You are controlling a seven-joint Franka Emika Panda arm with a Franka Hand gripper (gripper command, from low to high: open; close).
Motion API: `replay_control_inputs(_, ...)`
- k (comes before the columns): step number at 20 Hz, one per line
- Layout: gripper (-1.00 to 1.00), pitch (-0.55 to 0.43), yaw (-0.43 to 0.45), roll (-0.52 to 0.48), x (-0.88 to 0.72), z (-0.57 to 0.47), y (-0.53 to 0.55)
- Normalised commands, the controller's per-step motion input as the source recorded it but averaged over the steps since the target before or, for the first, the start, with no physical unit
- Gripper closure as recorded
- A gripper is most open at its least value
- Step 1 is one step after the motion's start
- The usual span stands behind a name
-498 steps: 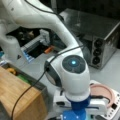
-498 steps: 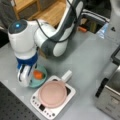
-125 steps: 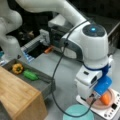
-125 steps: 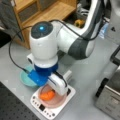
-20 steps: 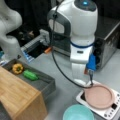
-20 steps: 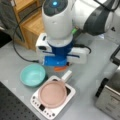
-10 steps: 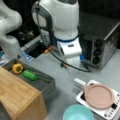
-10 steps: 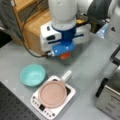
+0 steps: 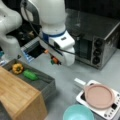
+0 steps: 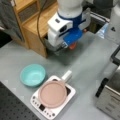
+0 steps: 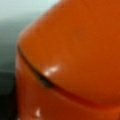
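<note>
**Orange item held aloft in the claw**

Item 1. Claw (image 9: 53, 60): hangs above the grey counter (image 9: 70, 72), clear of it, between the tray and the toaster oven in a front view; in a front view (image 10: 72, 45) it sits under the blue-banded wrist. Jaws closed about an orange object.

Item 2. Orange object (image 9: 55, 60): smooth, glossy, pinched between the fingers, only a small part peeking out below the wrist in both front views (image 10: 72, 45). In the wrist view it fills nearly the whole frame (image 11: 70, 60) (a dark crease runs across its skin). Its exact kind cannot be told.

Item 3. Grey tray (image 9: 47, 86): toward a front view's left of the claw, holding a yellow pepper (image 9: 17, 68) and a green vegetable (image 9: 30, 74), side by side.

Item 4. Pink pan (image 9: 99, 96): on a white hotplate (image 9: 110, 110), well apart from the claw.

Item 5. Teal bowl (image 10: 32, 74): just beside the hotplate.

Item 6. Toaster oven (image 9: 97, 47): at a front view's right.

Item 7. Wooden shelf unit (image 10: 32, 25).
</note>
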Motion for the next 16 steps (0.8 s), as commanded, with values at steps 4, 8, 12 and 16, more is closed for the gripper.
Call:
replay_control_inputs(4,1.00,-0.169,0.401,0.171,-0.25,-0.10,-0.28)
replay_control_inputs(8,1.00,-0.206,0.298,0.138,-0.24,-0.13,-0.23)
replay_control_inputs(12,1.00,-0.236,0.192,0.122,-0.20,-0.19,-0.15)
replay_control_inputs(16,1.00,-0.251,0.124,0.123,-0.14,-0.20,-0.14)
